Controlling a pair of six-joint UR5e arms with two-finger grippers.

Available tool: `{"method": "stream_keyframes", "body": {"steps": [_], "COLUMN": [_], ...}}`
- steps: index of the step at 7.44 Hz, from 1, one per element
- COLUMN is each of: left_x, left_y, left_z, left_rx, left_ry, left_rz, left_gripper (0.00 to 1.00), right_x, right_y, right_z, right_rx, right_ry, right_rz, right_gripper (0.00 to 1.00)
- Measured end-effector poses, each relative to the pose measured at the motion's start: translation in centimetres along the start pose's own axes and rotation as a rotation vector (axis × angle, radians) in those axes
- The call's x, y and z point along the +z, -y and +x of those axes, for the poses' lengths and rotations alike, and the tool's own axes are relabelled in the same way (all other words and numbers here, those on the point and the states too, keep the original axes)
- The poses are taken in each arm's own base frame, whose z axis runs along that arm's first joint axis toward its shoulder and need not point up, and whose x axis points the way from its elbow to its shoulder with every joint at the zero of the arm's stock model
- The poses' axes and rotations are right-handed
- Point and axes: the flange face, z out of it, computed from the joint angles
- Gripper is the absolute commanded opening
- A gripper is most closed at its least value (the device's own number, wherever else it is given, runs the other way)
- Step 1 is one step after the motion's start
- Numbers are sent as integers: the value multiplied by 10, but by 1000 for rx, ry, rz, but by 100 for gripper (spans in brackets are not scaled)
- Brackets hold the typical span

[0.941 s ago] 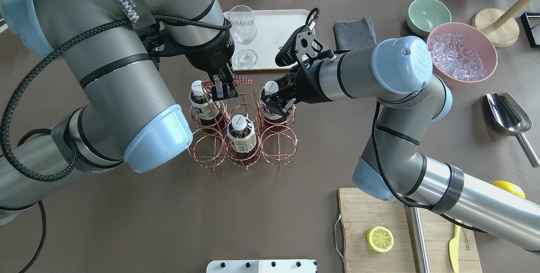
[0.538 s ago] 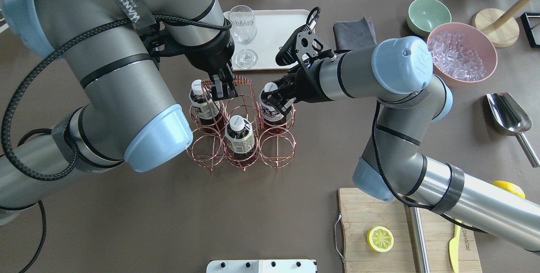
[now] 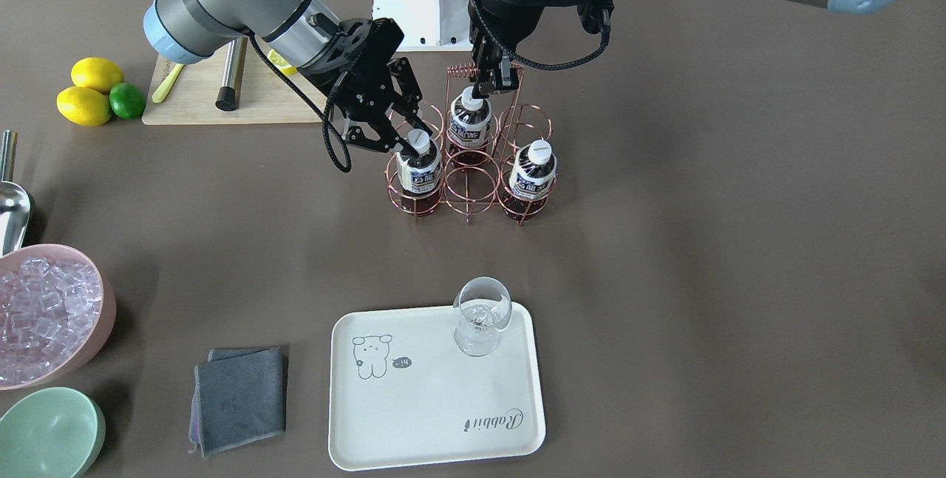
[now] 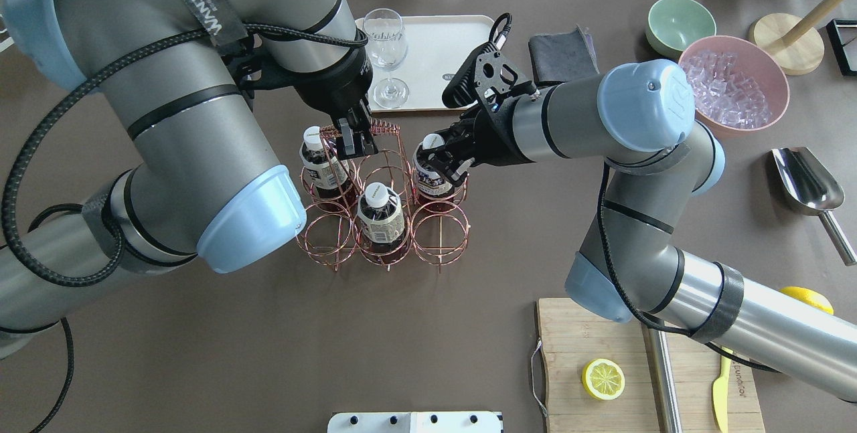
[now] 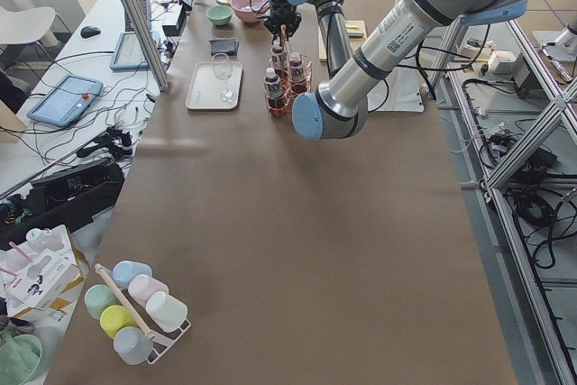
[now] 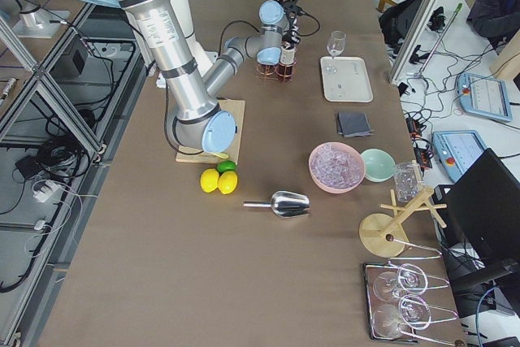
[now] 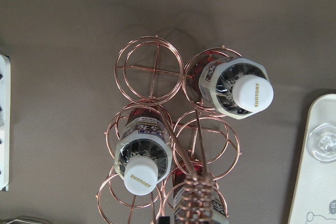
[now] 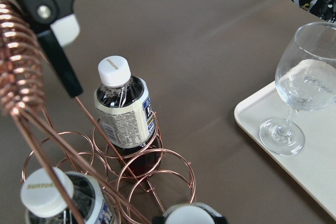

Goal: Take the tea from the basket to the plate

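The copper wire basket (image 4: 442, 232) stands mid-table and holds three tea bottles. My right gripper (image 4: 442, 158) is shut on the neck of the tea (image 4: 434, 179) in the ring on the plate side, seen in the front view as tea (image 3: 418, 171) still sitting in its ring under the right gripper (image 3: 415, 140). My left gripper (image 4: 353, 142) is shut on the basket's coiled handle (image 3: 473, 68). The other two bottles (image 4: 381, 215) (image 4: 321, 165) stand free. The cream plate (image 4: 442, 45) lies beyond the basket with a wine glass (image 4: 387, 51) on it.
A grey cloth (image 4: 561, 51), a green bowl (image 4: 679, 21) and a pink bowl of ice (image 4: 733, 85) lie right of the plate. A metal scoop (image 4: 807, 182) and a cutting board (image 4: 602, 353) with a lemon half sit on the right near side.
My right arm's wrist and elbow have shifted slightly to the right, with the gripper staying at the tea's neck. The left gripper stays on the handle.
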Motion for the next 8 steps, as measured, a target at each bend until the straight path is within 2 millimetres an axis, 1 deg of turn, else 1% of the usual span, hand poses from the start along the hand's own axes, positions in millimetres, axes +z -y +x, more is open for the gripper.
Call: {"method": "stream_keyframes", "body": {"steps": [4,5,8], "left_x": [0,0,0], "left_y": [0,0,0], "left_z": [0,0,0], "left_rx": [0,0,-1], "left_ry": [0,0,-1], "left_rz": [0,0,0], "left_gripper": [0,0,0], "right_x": [-17,-24,-46], "right_y": [9,13,27], "right_z": [-10,-6,14], "right_rx": [-14,-15,-10], "right_ry": [31,35,35], "right_rz": [23,27,34], "right_gripper": [0,0,0]}}
